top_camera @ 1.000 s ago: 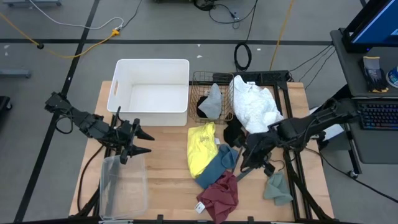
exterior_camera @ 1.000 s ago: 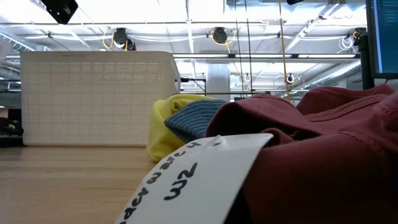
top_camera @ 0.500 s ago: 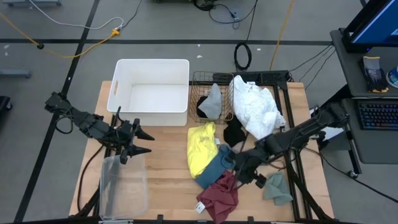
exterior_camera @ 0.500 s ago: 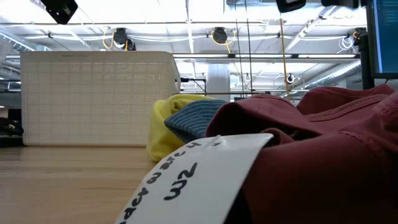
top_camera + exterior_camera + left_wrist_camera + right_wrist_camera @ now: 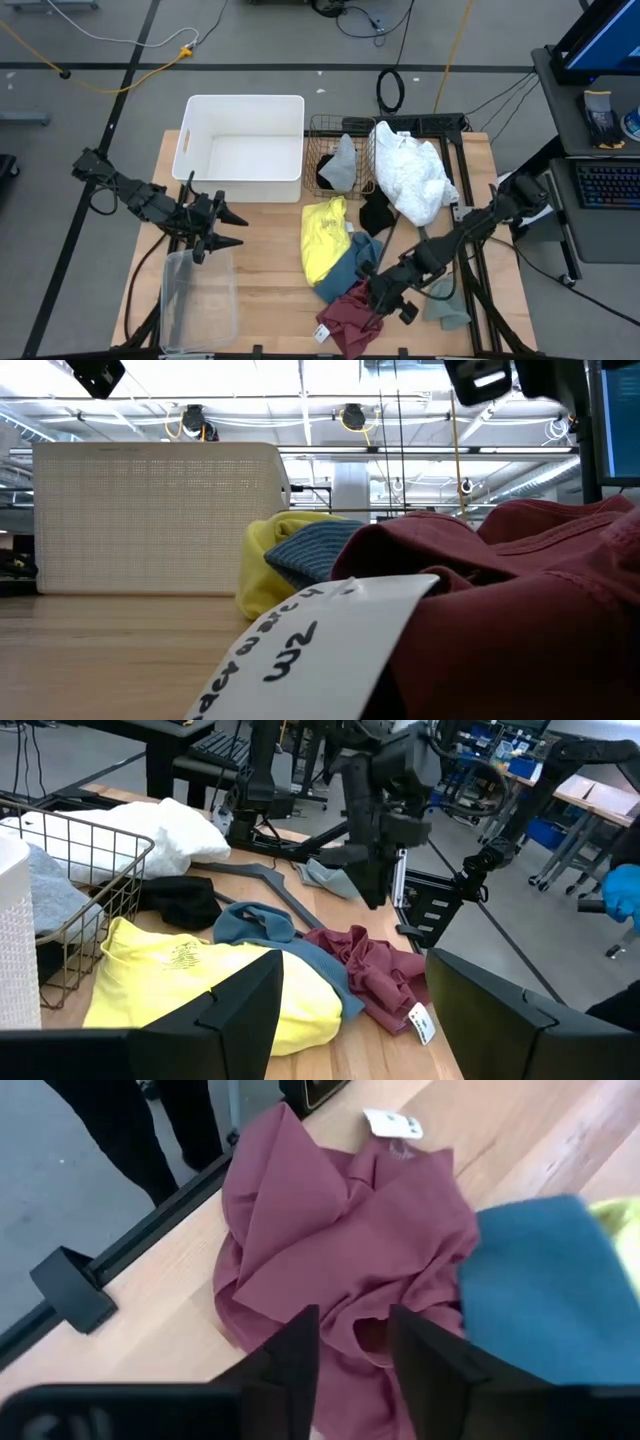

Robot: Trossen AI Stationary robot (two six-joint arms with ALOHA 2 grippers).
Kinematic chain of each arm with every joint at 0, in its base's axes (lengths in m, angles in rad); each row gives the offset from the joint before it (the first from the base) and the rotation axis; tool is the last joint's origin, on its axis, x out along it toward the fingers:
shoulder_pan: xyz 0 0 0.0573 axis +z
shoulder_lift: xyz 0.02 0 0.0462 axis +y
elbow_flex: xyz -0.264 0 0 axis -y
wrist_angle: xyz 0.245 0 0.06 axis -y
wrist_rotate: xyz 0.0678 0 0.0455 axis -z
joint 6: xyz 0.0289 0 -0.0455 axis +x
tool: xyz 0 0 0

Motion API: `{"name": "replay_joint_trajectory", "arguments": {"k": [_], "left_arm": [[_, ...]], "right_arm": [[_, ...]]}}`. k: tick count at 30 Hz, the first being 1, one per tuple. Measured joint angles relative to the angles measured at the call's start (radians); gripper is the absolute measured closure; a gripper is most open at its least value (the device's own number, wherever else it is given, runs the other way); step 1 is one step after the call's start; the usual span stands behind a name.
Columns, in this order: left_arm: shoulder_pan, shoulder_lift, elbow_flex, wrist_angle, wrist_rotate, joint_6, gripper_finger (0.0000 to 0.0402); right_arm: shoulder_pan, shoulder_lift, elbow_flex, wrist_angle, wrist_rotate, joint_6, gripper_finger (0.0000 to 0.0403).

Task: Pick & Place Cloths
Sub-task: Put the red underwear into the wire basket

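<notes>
The maroon cloth [image 5: 350, 318] lies crumpled near the table's front edge, a white tag [image 5: 392, 1123] on it. My right gripper [image 5: 355, 1318] hangs open just over it, fingers slanting down; no touch shows. Beside it lie the blue-teal cloth [image 5: 352, 262], partly on the yellow cloth [image 5: 322, 240], and a black cloth [image 5: 375, 213]. The white cloth [image 5: 412, 175] is heaped at the far right, and a grey-green cloth [image 5: 446, 302] lies at the near right. My left gripper [image 5: 238, 228] waits open at the table's left.
A white bin [image 5: 240, 148] stands at the far left, and next to it a wire basket [image 5: 340, 128] holding a grey and a black cloth. A clear plastic box [image 5: 198, 300] sits at the near left. A dark hanger [image 5: 262, 880] lies by the black cloth.
My right gripper has swung from beside the black cloth toward the table's near edge and left, sinking until it hangs over the maroon cloth. The cloths have not moved.
</notes>
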Motion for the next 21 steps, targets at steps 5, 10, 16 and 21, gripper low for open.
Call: {"name": "replay_joint_trajectory", "arguments": {"k": [5, 10, 16, 21], "left_arm": [[0.0, 0.0, 0.0, -0.003, 0.0, 0.013, 0.0151], [0.0, 0.0, 0.0, -0.004, 0.0, 0.013, 0.0151], [0.0, 0.0, 0.0, -0.004, 0.0, 0.013, 0.0151], [0.0, 0.0, 0.0, -0.004, 0.0, 0.013, 0.0151]], "right_arm": [[0.004, 0.05, 0.0, 0.003, 0.0, 0.064, 0.0245], [0.004, 0.09, 0.0, 0.002, 0.001, 0.063, 0.0218], [0.003, 0.118, 0.0, 0.025, 0.09, 0.054, 0.0203], [0.0, 0.155, 0.0, 0.04, 0.103, 0.012, 0.0203]]}}
